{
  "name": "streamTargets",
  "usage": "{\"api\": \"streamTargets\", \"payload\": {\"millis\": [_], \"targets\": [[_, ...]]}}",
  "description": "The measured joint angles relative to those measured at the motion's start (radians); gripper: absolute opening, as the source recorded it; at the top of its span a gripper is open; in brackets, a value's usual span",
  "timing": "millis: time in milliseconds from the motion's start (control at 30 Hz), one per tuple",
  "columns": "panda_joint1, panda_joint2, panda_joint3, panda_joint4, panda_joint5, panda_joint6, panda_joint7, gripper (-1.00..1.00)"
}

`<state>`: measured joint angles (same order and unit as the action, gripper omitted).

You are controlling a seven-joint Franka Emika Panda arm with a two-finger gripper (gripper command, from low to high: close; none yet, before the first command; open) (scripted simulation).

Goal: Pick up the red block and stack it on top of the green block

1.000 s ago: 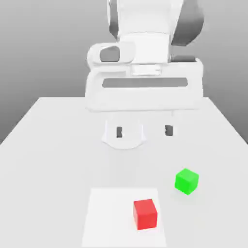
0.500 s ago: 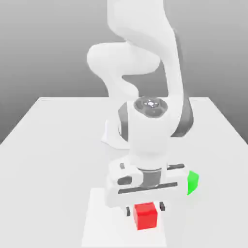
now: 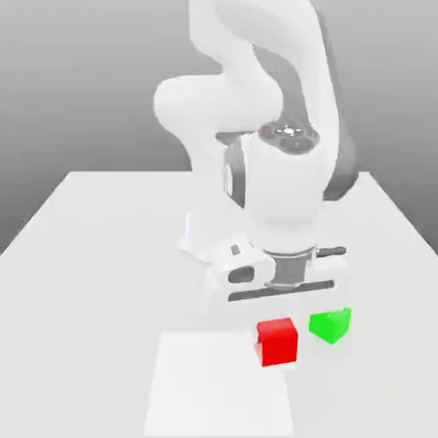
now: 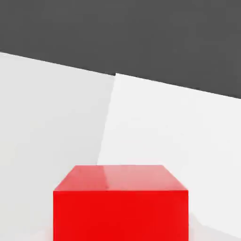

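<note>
White table (image 3: 94, 257): gripper (image 3: 278, 329) clenched on red block (image 3: 278, 342); green block (image 3: 330, 326) beside, ext. view.

Simulated robot test bench: plain white table (image 3: 103, 248), featureless grey backdrop, a paler square patch (image 3: 205, 385) on the tabletop, flat untextured rendering; no furnishings of any real room.

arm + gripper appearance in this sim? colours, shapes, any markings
Glossy white arm of rounded, bulbous links with dark grey bands at the joints. The wrist cap carries a grey disc with small red and white dots. The gripper has a wide, boxy white body with a dark grey slot across its front. No cables are visible.
</note>
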<state>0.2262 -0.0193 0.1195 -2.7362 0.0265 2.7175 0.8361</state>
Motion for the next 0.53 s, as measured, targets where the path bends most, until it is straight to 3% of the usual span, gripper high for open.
{"api": "streamTargets", "payload": {"millis": [200,300,433,467,533], "targets": [[0.142,-0.187,0.108,-0.149,0.085,-0.035,0.136,-1.00],[0.148,-0.130,0.130,-0.165,0.067,0.038,0.174,-1.00],[0.135,0.011,0.123,-0.163,-0.029,0.173,0.244,-1.00],[0.136,0.040,0.115,-0.161,-0.057,0.201,0.264,1.00],[0.138,0.040,0.115,-0.161,-0.057,0.201,0.264,1.00]]}}
